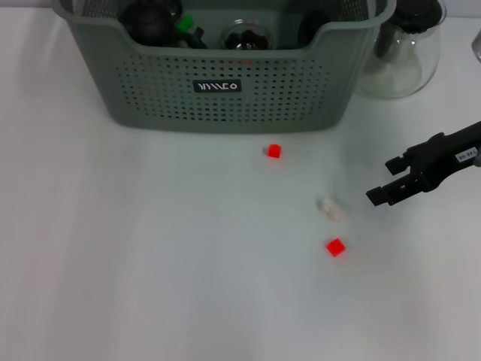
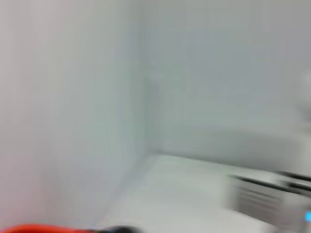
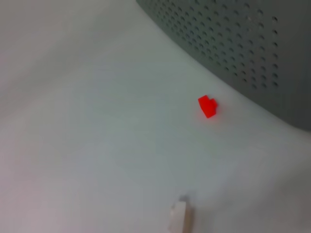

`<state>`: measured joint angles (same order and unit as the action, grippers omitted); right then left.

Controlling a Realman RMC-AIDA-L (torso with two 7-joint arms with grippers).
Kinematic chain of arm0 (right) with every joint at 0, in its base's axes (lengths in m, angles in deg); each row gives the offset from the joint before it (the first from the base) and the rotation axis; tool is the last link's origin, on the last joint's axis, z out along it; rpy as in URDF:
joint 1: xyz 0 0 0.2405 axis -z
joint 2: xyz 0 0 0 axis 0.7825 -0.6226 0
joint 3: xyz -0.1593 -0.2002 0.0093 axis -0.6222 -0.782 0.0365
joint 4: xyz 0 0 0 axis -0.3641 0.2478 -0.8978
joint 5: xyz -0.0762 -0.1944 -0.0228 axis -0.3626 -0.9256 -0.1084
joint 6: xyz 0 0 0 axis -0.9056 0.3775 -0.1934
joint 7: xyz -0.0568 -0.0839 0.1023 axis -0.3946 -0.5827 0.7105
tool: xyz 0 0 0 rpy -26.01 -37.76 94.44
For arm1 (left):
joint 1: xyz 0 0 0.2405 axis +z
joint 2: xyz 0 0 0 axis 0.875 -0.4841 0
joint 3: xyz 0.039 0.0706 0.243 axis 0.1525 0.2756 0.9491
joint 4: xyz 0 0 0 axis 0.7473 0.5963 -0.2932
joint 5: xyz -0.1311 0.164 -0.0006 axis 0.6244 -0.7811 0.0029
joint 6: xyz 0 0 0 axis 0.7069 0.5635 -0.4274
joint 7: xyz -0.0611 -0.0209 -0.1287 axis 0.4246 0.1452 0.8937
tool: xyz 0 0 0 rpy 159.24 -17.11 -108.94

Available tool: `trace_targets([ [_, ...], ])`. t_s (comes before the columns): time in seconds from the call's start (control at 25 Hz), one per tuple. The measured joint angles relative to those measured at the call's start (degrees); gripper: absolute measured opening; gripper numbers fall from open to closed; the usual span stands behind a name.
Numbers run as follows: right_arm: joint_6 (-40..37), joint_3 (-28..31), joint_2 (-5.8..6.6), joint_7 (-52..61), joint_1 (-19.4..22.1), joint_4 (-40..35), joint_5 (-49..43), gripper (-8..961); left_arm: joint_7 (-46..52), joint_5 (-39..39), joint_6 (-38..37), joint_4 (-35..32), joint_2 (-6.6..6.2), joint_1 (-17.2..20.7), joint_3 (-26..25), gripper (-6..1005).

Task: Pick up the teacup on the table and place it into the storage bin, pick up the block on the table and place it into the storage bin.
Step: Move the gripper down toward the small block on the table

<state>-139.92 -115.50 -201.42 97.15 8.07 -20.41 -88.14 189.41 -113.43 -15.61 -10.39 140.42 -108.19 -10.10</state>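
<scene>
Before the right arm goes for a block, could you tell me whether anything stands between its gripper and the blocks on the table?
Nothing visible does. The right gripper hovers beside the pale block, with only bare table between. The red blocks also lie in the open before the bin.

Left wrist feed is smeared; I make out only pale surfaces, a red streak (image 2: pixel 43 228) at the frame edge and a slatted grey shape (image 2: pixel 257 199) I cannot identify. My left arm shows nowhere.

Head view cuts off the storage bin (image 1: pixel 225 94) at its far rim; the dark things inside (image 1: pixel 154 22) are too partial to name. The glass teapot (image 1: pixel 402 53) is clipped too.

Right gripper (image 1: pixel 392 184): arm runs off the edge. Pale block (image 3: pixel 179 216) is cut by the right wrist frame.
</scene>
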Motion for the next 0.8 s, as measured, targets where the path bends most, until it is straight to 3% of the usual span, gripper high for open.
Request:
trace_targets([
  [0.12,0.0,0.19,0.07,-0.07,0.25,-0.11,-0.02,915,-2.7,4.02,-7.69,0.98,1.08,1.7,1.42,799],
  [0.24,0.15,0.32,0.1,-0.12,0.43,-0.09,0.0,915,-5.0,2.26,-9.84,5.68,2.12,2.97,6.46,797],
  [0.56,0.43,0.3,0.13,-0.07,0.61,0.04,-0.01,915,-7.78,-6.02,-0.04,23.54,2.39,1.97,22.28,786],
  [0.8,0.32,0.08,0.23,0.27,0.62,-0.18,-0.01,915,-5.41,-10.83,8.95,25.44,2.6,1.75,30.87,786],
])
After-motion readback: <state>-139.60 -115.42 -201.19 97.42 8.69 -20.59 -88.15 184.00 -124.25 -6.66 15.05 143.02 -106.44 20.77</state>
